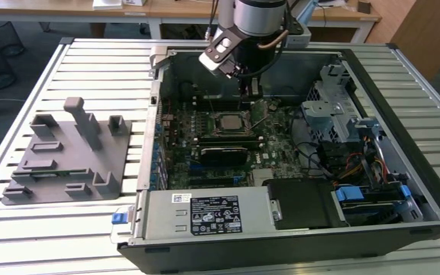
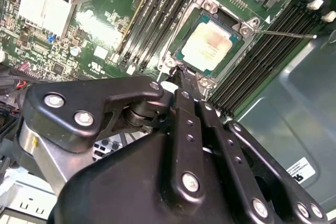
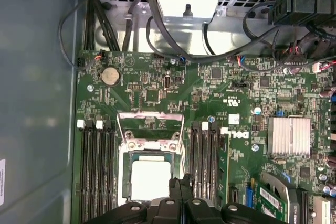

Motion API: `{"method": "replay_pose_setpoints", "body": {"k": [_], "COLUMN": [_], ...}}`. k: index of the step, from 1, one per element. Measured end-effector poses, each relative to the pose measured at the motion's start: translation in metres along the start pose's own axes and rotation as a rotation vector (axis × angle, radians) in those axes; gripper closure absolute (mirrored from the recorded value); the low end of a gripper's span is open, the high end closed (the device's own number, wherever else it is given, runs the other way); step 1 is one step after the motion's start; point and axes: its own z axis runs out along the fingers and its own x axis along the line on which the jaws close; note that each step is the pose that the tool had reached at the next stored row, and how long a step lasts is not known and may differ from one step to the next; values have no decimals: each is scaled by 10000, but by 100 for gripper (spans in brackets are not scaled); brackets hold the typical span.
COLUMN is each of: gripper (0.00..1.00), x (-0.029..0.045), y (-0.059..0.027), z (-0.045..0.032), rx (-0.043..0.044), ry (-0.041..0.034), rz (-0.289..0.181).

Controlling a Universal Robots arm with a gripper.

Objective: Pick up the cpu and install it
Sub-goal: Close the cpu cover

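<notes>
The cpu (image 1: 226,121) is a silver-topped square lying flat in the motherboard socket inside the open computer case. It shows in both wrist views (image 2: 207,45) (image 3: 151,179). The socket's metal load plate (image 3: 149,124) stands flipped open beside it, and the thin retention lever (image 2: 286,34) sticks out to one side. My gripper (image 1: 244,96) hangs just above the socket's far edge, with black fingers (image 2: 181,80) pressed together and nothing between them. In the first wrist view the fingertips (image 3: 182,183) overlap the chip's edge.
Black memory slots (image 3: 94,171) flank the socket on both sides. A grey fixture plate (image 1: 63,154) with upright posts lies on the slatted table at the exterior view's left. The case holds a power supply (image 1: 204,215), a drive cage (image 1: 334,109) and cables (image 3: 173,35).
</notes>
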Motion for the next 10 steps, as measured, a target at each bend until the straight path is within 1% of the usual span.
{"method": "replay_pose_setpoints", "body": {"k": [5,10], "gripper": [89,89], "x": [0,5], "y": [30,91], "z": [0,4], "rx": [0,0], "ry": [0,0], "rz": [0,0]}}
